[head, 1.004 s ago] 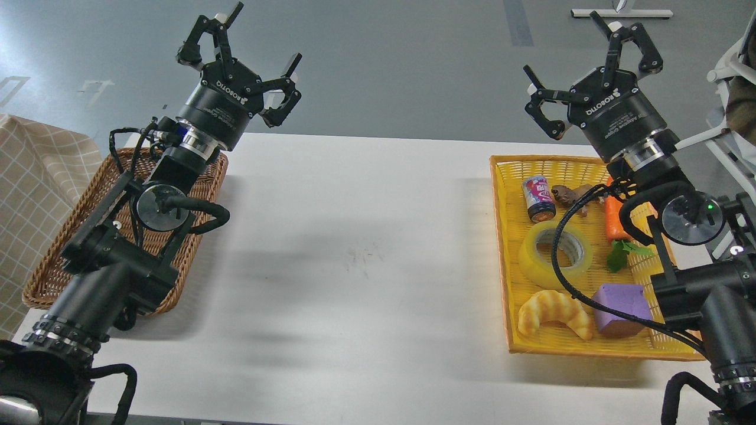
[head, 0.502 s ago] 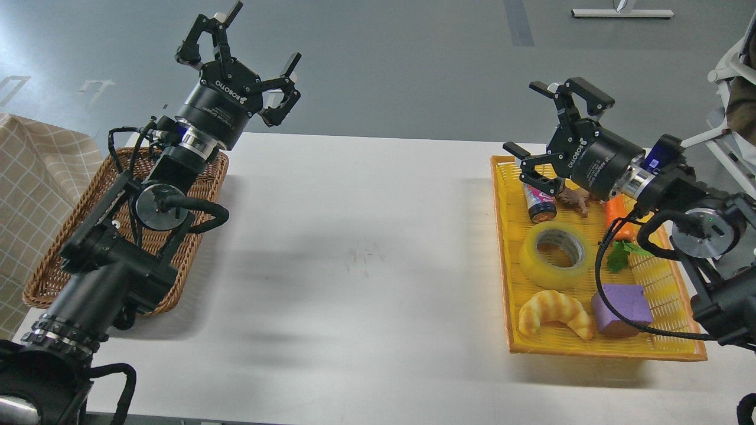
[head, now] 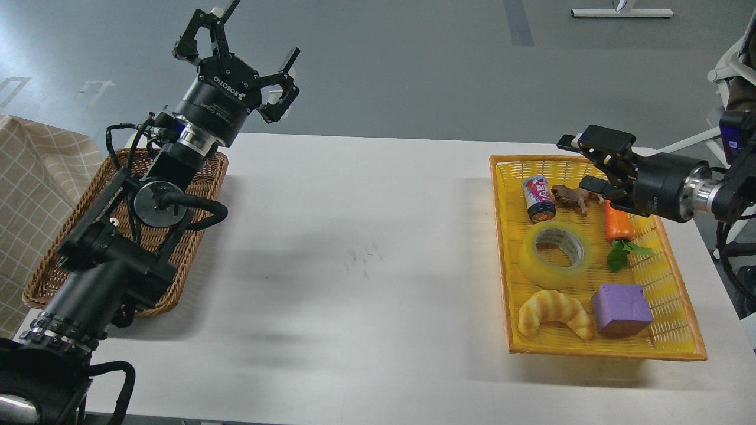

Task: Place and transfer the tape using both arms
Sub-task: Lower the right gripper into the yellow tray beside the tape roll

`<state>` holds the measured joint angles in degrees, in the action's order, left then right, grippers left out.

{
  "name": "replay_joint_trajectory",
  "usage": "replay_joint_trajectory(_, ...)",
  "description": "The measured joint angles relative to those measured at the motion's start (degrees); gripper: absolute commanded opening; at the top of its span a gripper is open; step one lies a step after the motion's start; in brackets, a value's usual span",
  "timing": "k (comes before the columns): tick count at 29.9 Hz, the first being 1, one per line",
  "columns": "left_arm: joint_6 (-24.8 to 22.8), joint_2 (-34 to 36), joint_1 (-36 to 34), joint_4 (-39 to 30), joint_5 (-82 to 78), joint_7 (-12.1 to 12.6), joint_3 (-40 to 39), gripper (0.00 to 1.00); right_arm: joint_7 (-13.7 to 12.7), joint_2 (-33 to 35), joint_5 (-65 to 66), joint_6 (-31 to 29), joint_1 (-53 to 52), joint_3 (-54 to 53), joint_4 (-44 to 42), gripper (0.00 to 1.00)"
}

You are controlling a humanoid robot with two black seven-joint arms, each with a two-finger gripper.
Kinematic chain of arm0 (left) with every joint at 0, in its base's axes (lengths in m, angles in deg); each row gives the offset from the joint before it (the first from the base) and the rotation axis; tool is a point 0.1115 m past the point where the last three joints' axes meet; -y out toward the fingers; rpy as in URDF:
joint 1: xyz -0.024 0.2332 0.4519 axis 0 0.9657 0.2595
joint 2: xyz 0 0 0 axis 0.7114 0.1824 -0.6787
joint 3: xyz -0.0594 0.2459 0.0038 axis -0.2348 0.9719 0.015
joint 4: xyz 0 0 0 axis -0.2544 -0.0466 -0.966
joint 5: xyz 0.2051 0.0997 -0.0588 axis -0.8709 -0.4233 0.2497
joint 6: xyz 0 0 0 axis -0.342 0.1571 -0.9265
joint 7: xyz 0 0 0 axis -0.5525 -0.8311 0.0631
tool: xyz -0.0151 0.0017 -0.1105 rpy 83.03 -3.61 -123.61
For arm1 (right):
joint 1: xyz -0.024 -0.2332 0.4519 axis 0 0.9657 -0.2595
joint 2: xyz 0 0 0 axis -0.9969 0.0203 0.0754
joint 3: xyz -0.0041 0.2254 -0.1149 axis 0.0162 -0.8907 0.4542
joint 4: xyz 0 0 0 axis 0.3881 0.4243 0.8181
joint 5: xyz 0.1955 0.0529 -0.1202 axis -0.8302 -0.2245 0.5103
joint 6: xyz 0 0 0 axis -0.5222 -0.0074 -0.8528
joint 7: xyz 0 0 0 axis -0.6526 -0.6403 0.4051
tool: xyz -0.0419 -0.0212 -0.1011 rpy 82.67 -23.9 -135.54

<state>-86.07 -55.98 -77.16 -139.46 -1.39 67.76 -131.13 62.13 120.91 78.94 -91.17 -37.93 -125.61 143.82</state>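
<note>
Tape (head: 556,254) is lying flat in your yellow basket (head: 679,348), untouched. Your right gripper (head: 582,162) is swinging low over the far end, fingers apart and empty; your left gripper (head: 239,44) is waiting wide open.

Tape (head: 556,254) in yellow basket (head: 673,345)

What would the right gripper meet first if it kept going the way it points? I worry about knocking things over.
The right gripper points leftward over the yellow basket's far end. The can and the brown toy animal seem lower, so probably nothing; depth is unclear.
</note>
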Motion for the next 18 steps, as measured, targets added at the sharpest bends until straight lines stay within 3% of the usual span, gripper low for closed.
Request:
replay_joint_trajectory(7,0.00,0.04,0.01,0.00,0.01,0.00,0.00,0.98,0.47,4.41,14.98,0.00,0.79,1.54,0.64,1.00)
replay_joint_trajectory(18,0.00,0.27,0.02,-0.26,-0.06,0.00,-0.89,0.98,0.63,5.48,17.25,0.04,0.01,1.60,0.65,1.00)
